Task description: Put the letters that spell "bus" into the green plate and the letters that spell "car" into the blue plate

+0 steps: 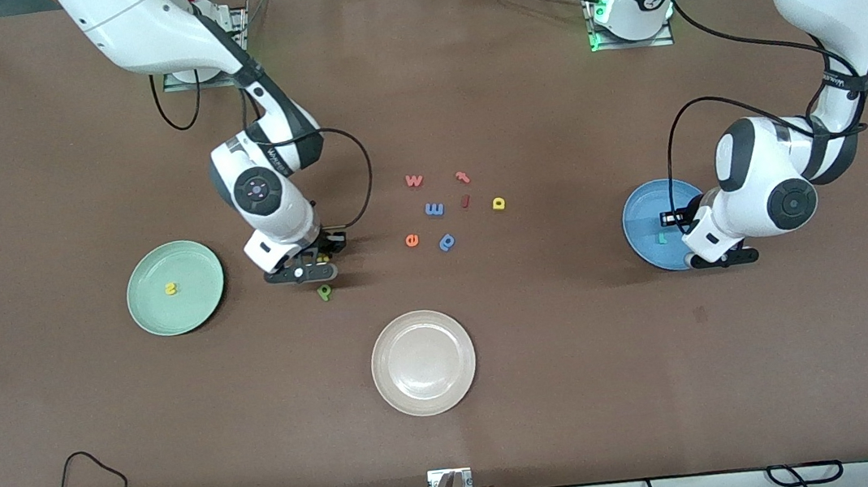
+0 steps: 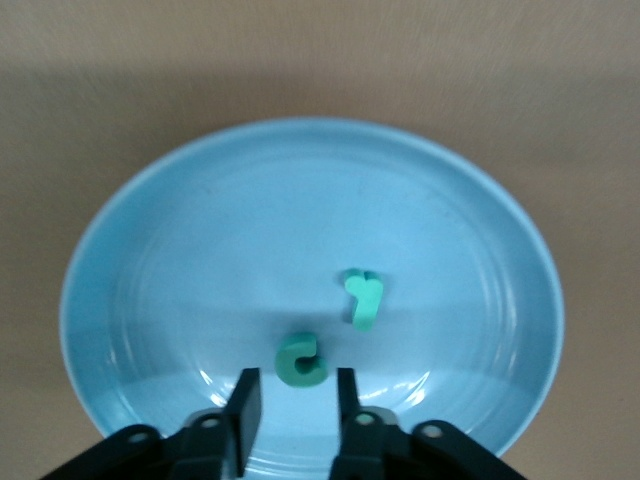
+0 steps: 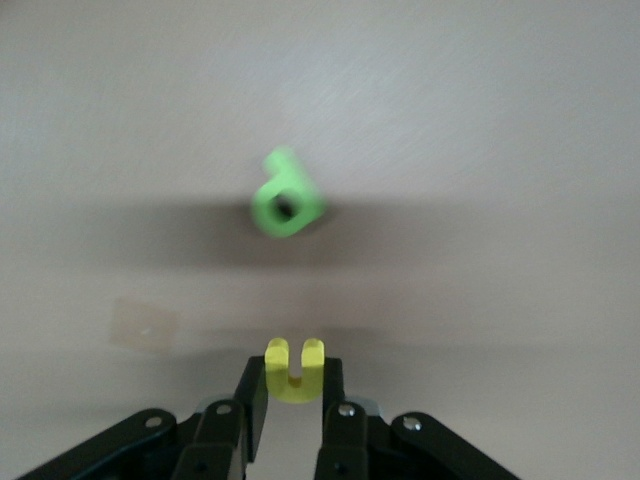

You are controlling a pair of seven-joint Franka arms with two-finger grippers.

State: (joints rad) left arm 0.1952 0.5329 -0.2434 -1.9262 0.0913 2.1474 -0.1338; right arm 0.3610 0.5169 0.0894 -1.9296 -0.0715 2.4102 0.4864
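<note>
The right gripper [image 3: 293,385] hangs low over the tabletop [image 1: 578,358], its fingers [image 3: 252,395] clamped on the yellow u [image 3: 294,369]. It is over a spot just beside the green plate [image 1: 157,320], toward the middle of the tabletop. The green b [image 1: 324,291] lies flat on the tabletop near that same plate, a little nearer the front camera than the gripper. In the green plate sits one small yellow letter [image 1: 171,289], probably the m, though it is too small to read surely.

The left gripper [image 2: 292,400] hovers over the blue plate [image 2: 180,250], fingers [image 2: 246,400] apart and holding nothing. Just below them in the blue plate lies the teal c [image 2: 299,359], with the teal r [image 2: 362,299] close beside it.

The yellow a [image 1: 499,203] rests on the tabletop, well apart from the green plate, at the edge of a loose scatter of other letters [image 1: 434,209]. The white plate [image 1: 423,362] sits nearer the front camera than the green plate.
</note>
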